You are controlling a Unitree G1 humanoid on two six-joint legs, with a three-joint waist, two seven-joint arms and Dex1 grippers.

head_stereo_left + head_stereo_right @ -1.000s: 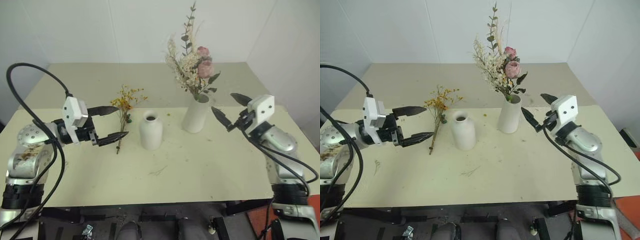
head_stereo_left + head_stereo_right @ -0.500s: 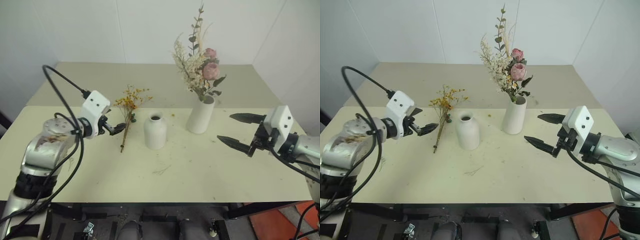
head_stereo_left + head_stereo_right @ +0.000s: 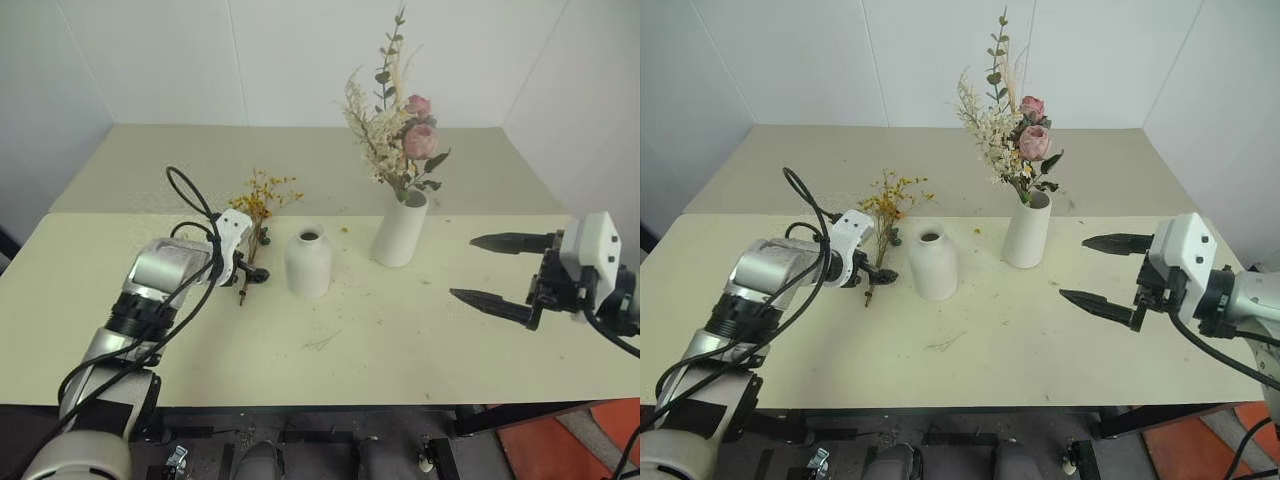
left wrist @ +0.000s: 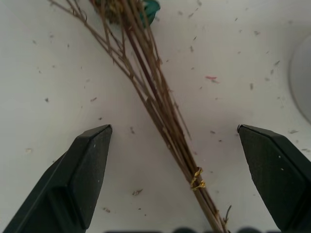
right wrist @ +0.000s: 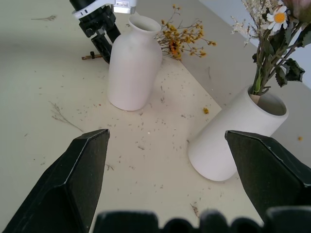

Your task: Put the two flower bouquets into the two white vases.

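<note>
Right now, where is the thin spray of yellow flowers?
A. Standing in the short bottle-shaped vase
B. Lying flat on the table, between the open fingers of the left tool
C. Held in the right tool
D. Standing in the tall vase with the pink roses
B: the yellow flower spray lies flat on the table, its stems between the open fingers of the left tool.

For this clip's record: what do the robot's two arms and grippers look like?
Both arms are silver-grey metal with black joint rings and loose black cables. The left gripper and right gripper each have a white boxy wrist block and two long, tapered black fingers. The left arm's silver shell shows brownish scuff marks.
</note>
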